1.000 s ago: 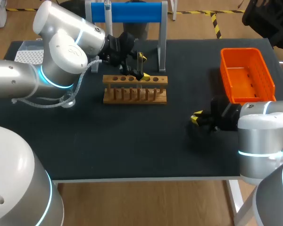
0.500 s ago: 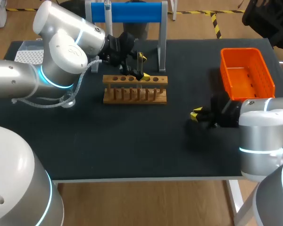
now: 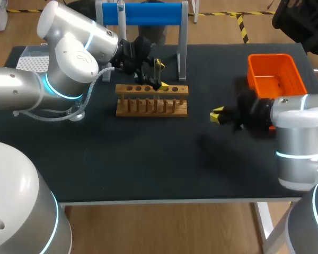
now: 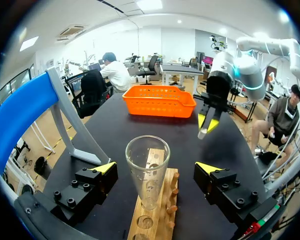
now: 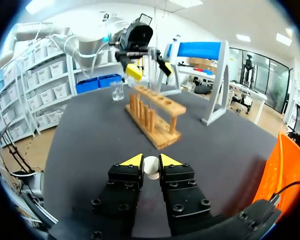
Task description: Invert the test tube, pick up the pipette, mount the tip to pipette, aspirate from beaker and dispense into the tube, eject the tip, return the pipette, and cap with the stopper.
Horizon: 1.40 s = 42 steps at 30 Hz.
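Note:
A clear test tube [image 4: 146, 170] stands upright, mouth up, in the wooden rack [image 3: 151, 100]. My left gripper [image 4: 155, 169] is open with a finger on each side of the tube, apart from the glass; in the head view the left gripper [image 3: 160, 75] sits over the rack's right half. My right gripper [image 3: 218, 115] hovers right of the rack, above the black table. It is shut on a small white stopper [image 5: 151, 166], which shows between its yellow tips. The pipette [image 3: 121, 13] hangs on the blue stand [image 3: 143, 13] behind the rack.
An orange basket [image 3: 278, 79] stands at the back right, close behind my right arm. A glass beaker [image 5: 117, 91] sits beyond the rack's far end in the right wrist view. A white tip box [image 3: 32, 62] lies at the back left, partly under my left arm.
My right gripper has risen and moved away from the table's front edge, slightly toward the rack, with the stopper still in it. The left arm has not moved.

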{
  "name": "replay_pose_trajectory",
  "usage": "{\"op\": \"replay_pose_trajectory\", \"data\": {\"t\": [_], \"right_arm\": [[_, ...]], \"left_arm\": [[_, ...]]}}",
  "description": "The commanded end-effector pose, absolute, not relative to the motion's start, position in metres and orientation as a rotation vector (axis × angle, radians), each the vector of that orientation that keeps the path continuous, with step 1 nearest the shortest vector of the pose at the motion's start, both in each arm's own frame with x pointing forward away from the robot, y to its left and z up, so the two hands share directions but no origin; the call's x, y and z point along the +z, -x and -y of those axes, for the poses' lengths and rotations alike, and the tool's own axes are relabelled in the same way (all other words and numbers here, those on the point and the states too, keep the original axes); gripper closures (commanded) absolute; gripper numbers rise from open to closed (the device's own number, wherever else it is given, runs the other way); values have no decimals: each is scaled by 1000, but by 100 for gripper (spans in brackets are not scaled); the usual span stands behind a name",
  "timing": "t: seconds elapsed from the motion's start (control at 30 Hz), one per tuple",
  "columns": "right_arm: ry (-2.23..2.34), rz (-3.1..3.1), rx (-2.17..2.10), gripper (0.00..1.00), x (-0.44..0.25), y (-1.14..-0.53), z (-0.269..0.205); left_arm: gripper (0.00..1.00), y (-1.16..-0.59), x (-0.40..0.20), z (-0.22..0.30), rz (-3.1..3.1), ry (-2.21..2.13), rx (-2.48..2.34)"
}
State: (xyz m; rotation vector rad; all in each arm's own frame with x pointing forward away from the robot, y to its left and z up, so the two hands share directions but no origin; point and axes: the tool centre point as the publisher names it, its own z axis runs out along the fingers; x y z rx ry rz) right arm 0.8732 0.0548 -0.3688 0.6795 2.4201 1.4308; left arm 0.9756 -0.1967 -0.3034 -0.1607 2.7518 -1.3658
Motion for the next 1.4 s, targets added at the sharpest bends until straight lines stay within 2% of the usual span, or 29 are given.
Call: {"op": "replay_pose_trajectory", "data": {"t": [0.03,0.8,1.4], "right_arm": [[-656,-2460,1478,100,-348,-890,-53],[-338,-2509,1572,100,-241,-946,-96],[-199,-2648,1542,100,-212,-955,-123]], "left_arm": [[0,-975,-304,197,-2750,160,-1369],[0,-975,-304,197,-2750,160,-1369],[0,-975,-304,197,-2750,160,-1369]]}}
